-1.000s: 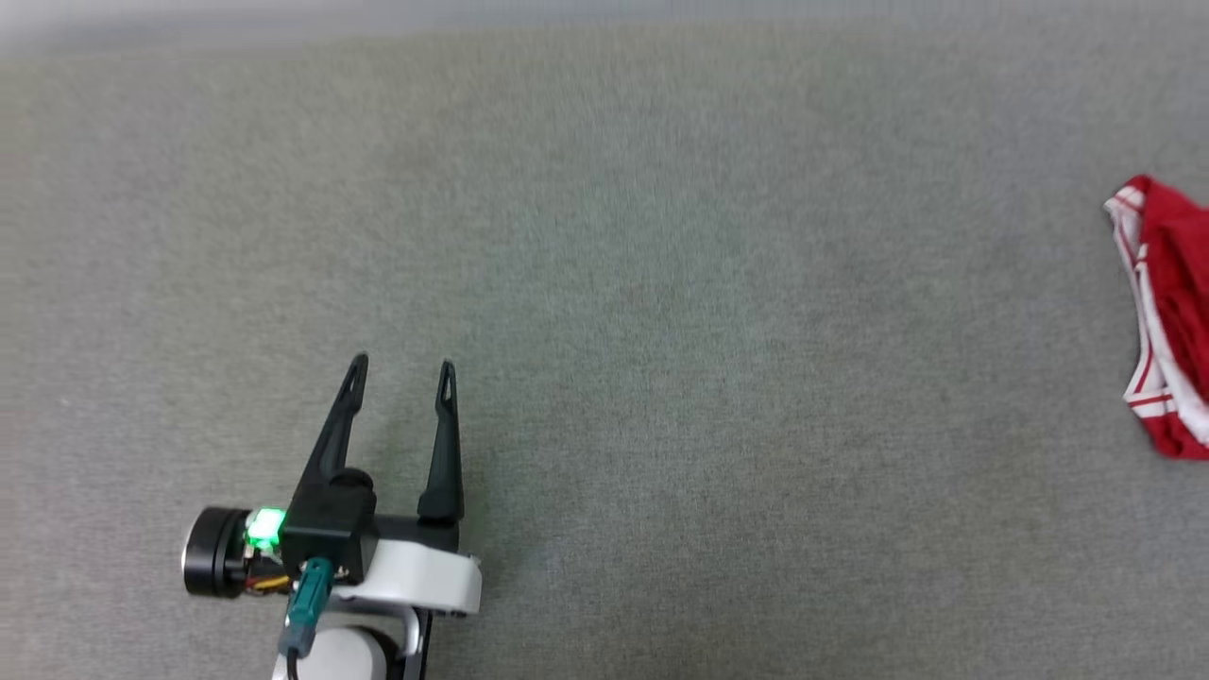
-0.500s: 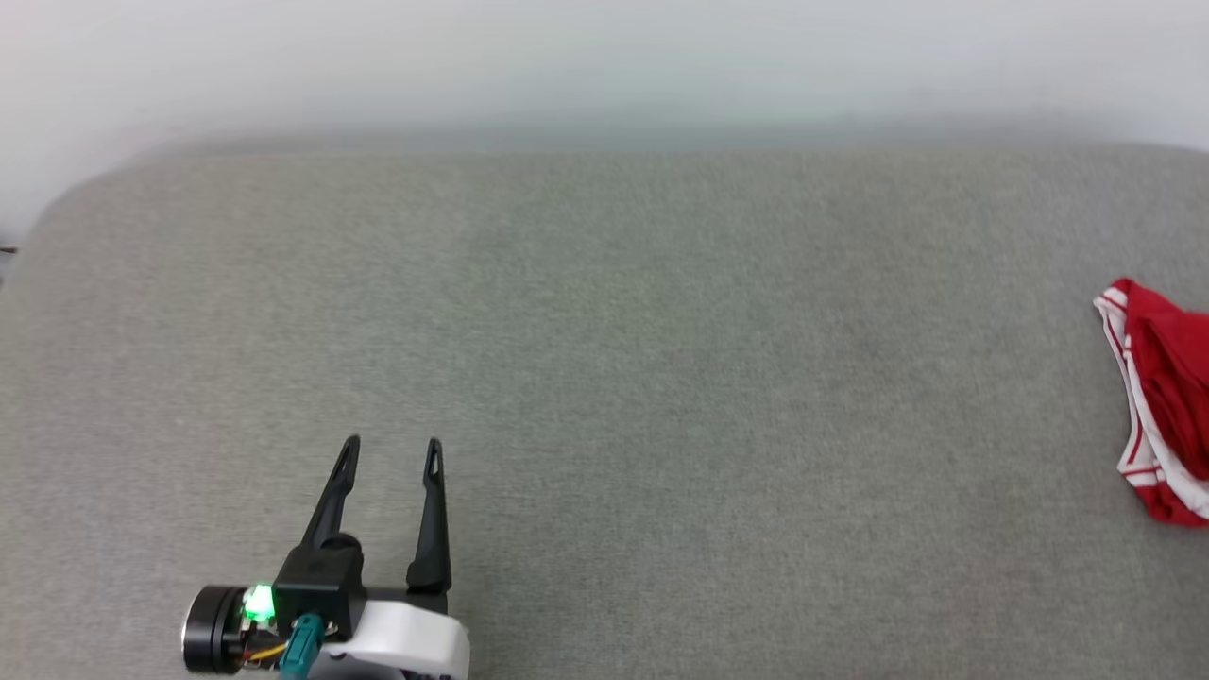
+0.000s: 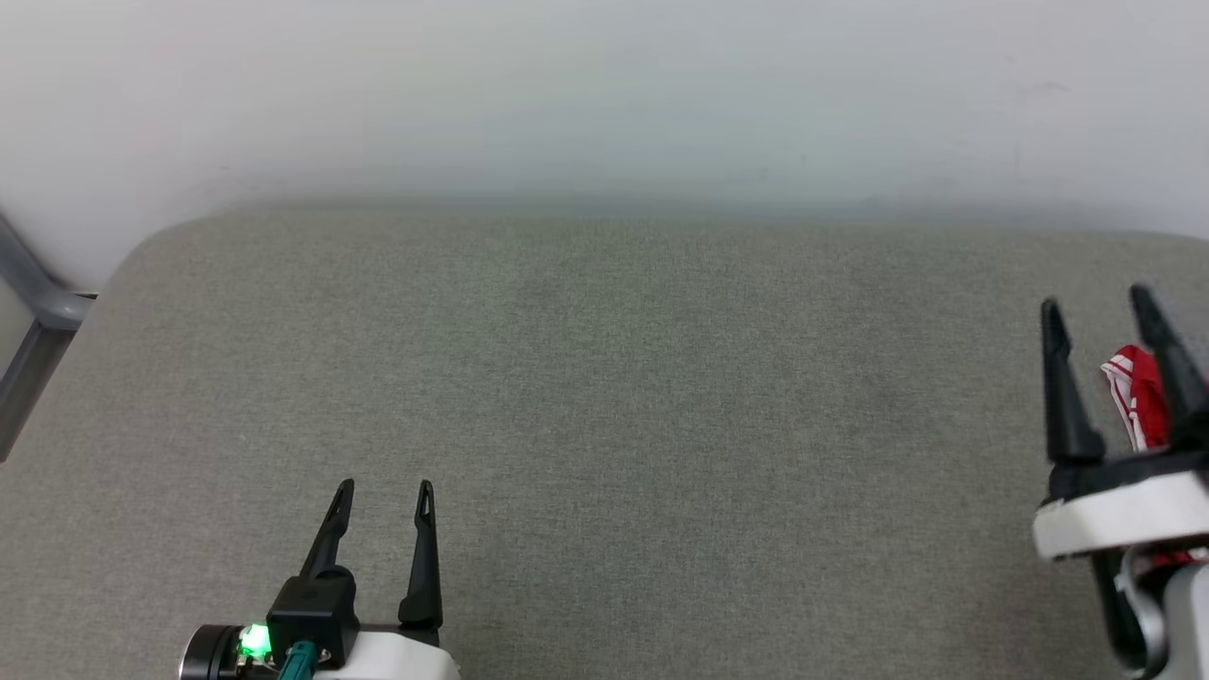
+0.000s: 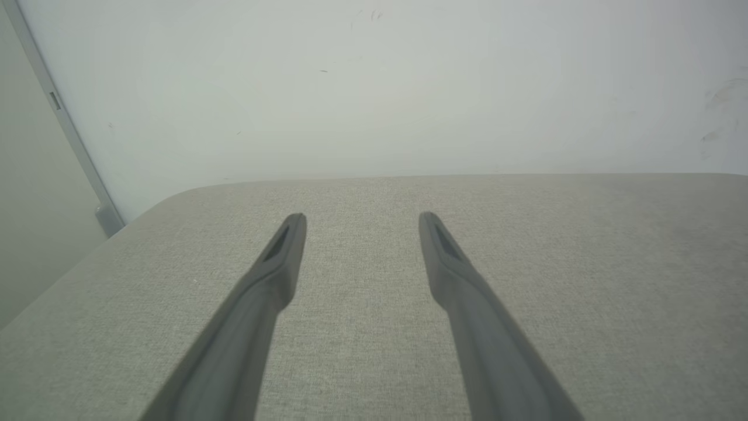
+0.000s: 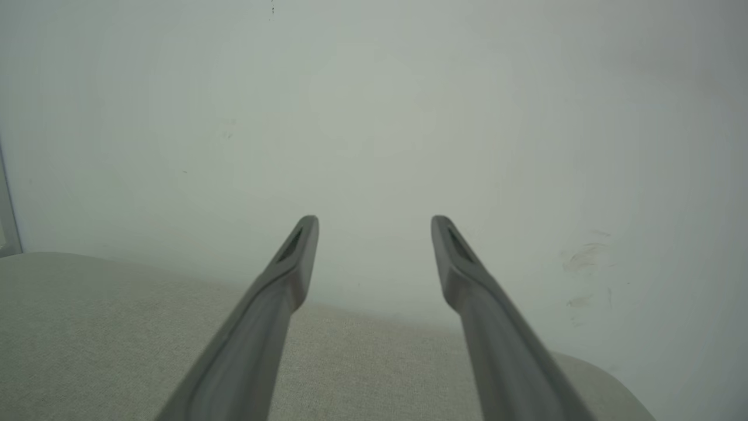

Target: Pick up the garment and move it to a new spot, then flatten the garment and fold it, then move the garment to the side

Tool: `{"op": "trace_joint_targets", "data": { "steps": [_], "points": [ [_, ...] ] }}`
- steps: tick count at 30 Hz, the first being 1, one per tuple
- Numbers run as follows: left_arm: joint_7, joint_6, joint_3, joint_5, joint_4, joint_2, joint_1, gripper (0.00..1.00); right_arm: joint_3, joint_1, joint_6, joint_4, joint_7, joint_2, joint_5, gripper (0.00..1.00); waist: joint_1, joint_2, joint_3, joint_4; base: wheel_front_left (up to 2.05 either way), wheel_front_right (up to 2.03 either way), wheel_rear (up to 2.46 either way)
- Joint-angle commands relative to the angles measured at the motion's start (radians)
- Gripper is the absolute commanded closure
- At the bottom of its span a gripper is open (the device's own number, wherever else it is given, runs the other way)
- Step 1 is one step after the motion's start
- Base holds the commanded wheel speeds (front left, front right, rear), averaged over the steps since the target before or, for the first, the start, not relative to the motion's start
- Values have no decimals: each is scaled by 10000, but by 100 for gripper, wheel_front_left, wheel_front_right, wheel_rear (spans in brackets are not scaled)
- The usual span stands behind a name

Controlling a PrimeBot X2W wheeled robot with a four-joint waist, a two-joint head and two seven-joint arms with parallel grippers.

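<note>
The garment [image 3: 1138,401], red with white-and-red striped trim, lies on the grey padded surface [image 3: 604,397] at the far right of the head view, mostly hidden behind my right gripper. My right gripper [image 3: 1096,302] hangs open above it, nothing between its fingers; in the right wrist view the right gripper [image 5: 374,222] points at the pale wall over the surface's far edge. My left gripper [image 3: 385,488] stands open and empty at the lower left, far from the garment. The left gripper [image 4: 361,217] shows in its wrist view over bare grey fabric.
A pale wall [image 3: 604,94] rises right behind the padded surface. A grey metal frame [image 3: 38,312] stands off its rounded left corner, seen also as the frame [image 4: 70,134] in the left wrist view. The surface's right far corner [image 5: 602,380] rounds off.
The head camera has tilted up, bringing the wall and the surface's far edge into view. My right gripper has come into view at the right, in front of the garment.
</note>
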Motion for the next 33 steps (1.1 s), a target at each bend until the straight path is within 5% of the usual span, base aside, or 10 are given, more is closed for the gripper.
{"op": "trace_joint_targets", "data": {
  "steps": [1,11,33],
  "points": [
    [-21,-18,17,-22,30,13,67,0,32,308,-12,-74,-25,173,60,0,2,0,-67,6,0,0,0],
    [-21,-82,130,-79,160,-3,280,0,231,1703,-12,329,-112,983,465,0,2,0,-319,-97,0,0,0],
    [-21,-478,284,-338,233,-103,607,0,25,3485,-11,-432,-185,1536,612,0,2,0,-719,-191,0,0,0]
  ]
}}
